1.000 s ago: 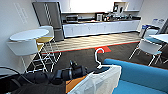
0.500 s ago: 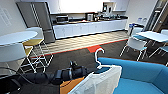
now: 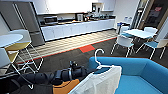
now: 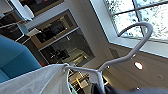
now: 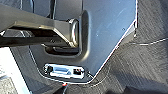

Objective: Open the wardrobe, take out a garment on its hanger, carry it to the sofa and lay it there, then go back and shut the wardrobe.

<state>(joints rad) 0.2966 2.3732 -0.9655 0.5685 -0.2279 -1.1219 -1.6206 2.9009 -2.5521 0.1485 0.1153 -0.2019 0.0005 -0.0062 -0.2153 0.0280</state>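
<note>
One step: carry shirt [image 3: 100,82] to sofa [image 3: 140,75].
Left tool [image 3: 93,72]: clamped on hanger [image 3: 100,60].
Advice: keep hanger level.

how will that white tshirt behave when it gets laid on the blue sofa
Likely floppy: the T-shirt drapes in soft folds off the hanger. Probably light, since the fabric looks thin. The stiff hanger should keep its shoulders spread on the sofa.
</note>
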